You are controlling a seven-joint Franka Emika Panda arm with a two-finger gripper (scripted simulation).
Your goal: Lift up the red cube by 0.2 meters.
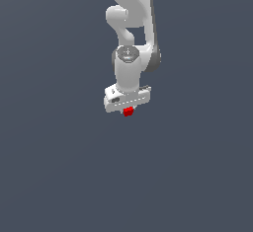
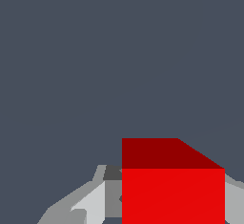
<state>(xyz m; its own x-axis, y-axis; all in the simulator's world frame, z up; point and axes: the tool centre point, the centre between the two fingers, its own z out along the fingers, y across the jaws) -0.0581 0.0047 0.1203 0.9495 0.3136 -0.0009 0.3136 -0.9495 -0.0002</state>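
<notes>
Closest in the wrist view we see the red cube (image 2: 172,189) clamped between the gripper (image 2: 164,197) fingers (image 2: 90,201), its lower part cut off by the frame edge; one finger is mostly hidden behind it; in the exterior view the cube (image 1: 129,111) peeks out just under the white gripper (image 1: 128,108), whose fingers we cannot make out; the Panda arm (image 1: 132,33) runs out of frame above.

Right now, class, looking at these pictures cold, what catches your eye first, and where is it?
The red cube stands out first, a bright spot tucked under the white gripper, just below the middle of the exterior view. In the wrist view it looms large between the grey fingers. Everything around is plain dark grey-blue.
</notes>
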